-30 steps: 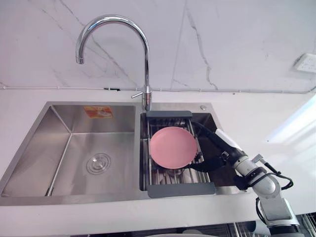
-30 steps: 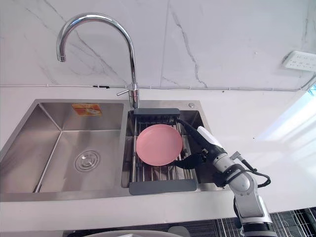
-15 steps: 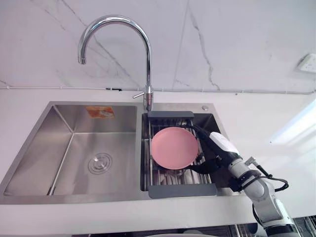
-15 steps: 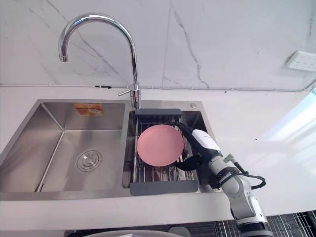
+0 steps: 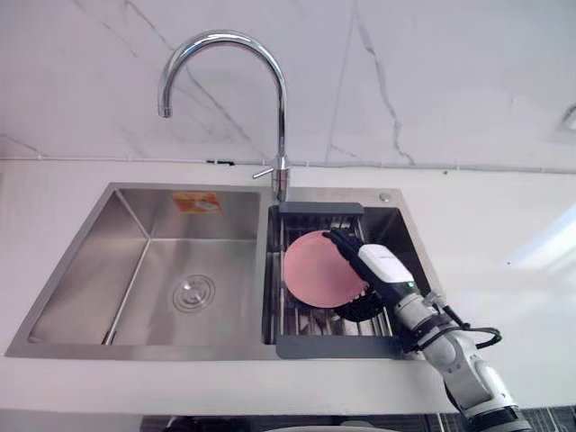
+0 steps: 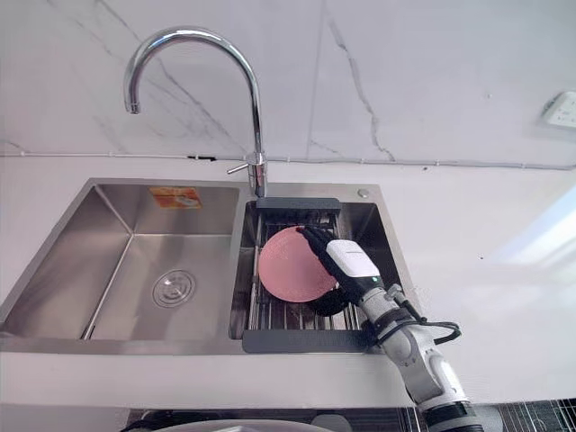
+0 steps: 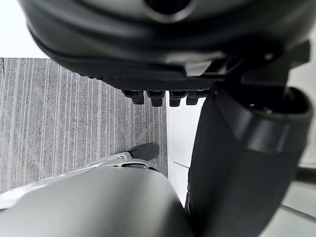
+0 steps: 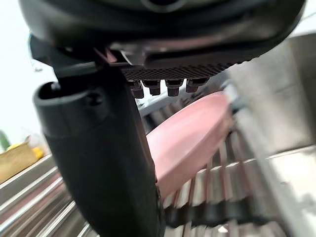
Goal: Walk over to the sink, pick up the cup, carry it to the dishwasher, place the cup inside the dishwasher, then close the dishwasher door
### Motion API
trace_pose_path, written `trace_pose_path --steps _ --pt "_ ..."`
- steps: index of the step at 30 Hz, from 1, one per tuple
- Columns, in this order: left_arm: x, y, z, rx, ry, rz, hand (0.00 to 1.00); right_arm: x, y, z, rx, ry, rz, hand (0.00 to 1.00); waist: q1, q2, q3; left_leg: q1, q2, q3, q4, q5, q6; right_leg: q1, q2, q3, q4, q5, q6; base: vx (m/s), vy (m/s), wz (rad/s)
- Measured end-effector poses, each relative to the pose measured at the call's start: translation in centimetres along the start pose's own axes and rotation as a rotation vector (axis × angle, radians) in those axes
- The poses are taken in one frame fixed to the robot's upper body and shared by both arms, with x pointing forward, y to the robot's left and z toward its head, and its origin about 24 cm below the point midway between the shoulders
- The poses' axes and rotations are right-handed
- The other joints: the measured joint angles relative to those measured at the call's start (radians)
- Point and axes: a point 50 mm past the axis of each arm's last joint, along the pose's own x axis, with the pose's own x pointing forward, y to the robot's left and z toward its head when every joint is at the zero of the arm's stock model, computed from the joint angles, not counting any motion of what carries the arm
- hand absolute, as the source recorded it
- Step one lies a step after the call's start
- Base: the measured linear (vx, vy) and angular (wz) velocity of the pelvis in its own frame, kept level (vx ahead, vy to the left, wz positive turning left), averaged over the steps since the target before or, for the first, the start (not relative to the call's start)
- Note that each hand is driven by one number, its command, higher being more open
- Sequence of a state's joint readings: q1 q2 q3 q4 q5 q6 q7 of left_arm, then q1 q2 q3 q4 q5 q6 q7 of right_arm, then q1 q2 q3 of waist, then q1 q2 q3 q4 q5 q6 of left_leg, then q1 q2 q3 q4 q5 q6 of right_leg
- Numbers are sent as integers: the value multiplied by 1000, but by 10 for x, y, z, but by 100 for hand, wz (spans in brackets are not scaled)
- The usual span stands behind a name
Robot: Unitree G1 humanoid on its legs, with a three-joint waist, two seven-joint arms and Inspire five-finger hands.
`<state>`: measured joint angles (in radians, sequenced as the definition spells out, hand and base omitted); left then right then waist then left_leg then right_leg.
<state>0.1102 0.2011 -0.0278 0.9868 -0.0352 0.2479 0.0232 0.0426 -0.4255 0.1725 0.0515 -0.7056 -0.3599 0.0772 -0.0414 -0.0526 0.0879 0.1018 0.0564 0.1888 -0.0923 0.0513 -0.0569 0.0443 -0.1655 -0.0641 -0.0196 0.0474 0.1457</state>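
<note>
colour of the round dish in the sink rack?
Plain pink dish, no pattern; shows best in the left eye view.

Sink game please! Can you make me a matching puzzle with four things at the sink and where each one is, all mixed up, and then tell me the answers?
Things:
1. tap
2. plate
3. drain
4. right hand

Places:
A. in the floor of the left basin
B. on the rack in the right basin
C. reaching over the plate's right side
D. standing behind the two basins, between them

Pairs: 1-D, 2-B, 3-A, 4-C.
</note>
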Motion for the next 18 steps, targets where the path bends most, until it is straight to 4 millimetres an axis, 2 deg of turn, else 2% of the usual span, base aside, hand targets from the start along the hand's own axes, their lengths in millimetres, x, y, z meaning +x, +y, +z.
trace_pose_path --steps 5,9,18 --pt "0 0 1 1 -1 -2 100 10 -1 3 -33 -15 -16 100 1 1 1 -3 0 -11 0 3 0 4 -1 -11 -1 0 0 -36 -17 6" --pt "0 -1 3 11 -3 -2 100 19 7 7 -36 -18 13 100 7 2 2 -4 0 -16 0 6 0 7 -1 -16 -1 0 -1 -36 -15 4" --pt "0 -1 5 26 -10 -2 100 20 9 7 -66 -6 8 100 21 1 2 -4 1 -20 -1 8 -1 9 0 -19 0 0 -4 -39 -12 1"
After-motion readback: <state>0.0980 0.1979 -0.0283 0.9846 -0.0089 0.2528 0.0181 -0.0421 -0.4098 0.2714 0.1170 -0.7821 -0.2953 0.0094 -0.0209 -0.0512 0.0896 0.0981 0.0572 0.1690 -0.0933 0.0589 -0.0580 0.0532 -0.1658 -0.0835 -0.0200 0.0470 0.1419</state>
